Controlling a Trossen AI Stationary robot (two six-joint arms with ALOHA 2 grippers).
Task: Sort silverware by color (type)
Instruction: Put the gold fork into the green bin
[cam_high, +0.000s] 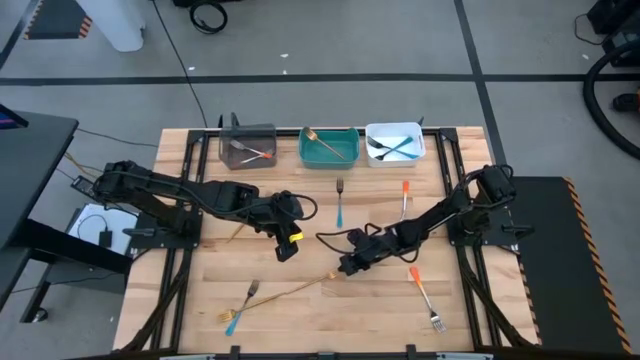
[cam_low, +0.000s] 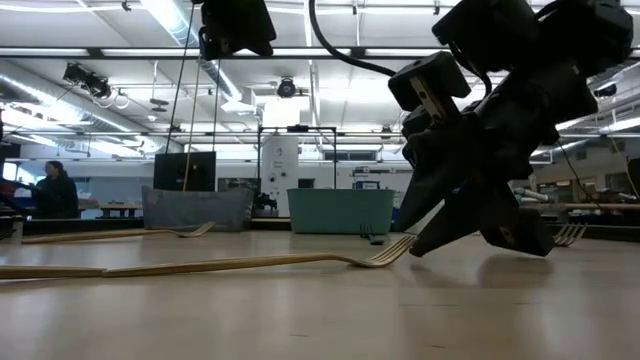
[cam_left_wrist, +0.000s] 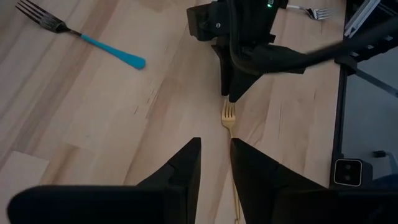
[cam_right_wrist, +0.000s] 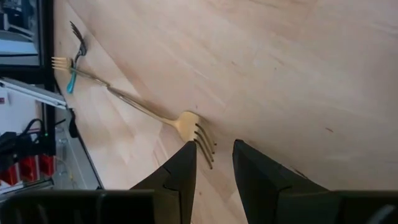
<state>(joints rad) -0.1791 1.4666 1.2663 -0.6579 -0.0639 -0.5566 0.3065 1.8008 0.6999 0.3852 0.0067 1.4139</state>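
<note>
Nearest your table-level camera, a long gold fork lies flat on the wooden table, tines toward the right gripper. That gripper hangs low over the tines with its jaws spread and nothing between them, one finger just beside the fork head, most likely lined up for a pick. Your left gripper hovers nearby, higher, jaws also parted and empty, looking down the same fork's length.

Sorting looks partly done: the grey bin holds an orange-handled piece, the teal bin a gold one, the white bin blue-handled ones. A blue-handled fork and an orange-handled fork wait just before the bins; another orange fork lies near the front right, and a blue fork crosses a second gold fork's end at front left.

You have open board between the grippers and the bins, but the two arms sit close together.
</note>
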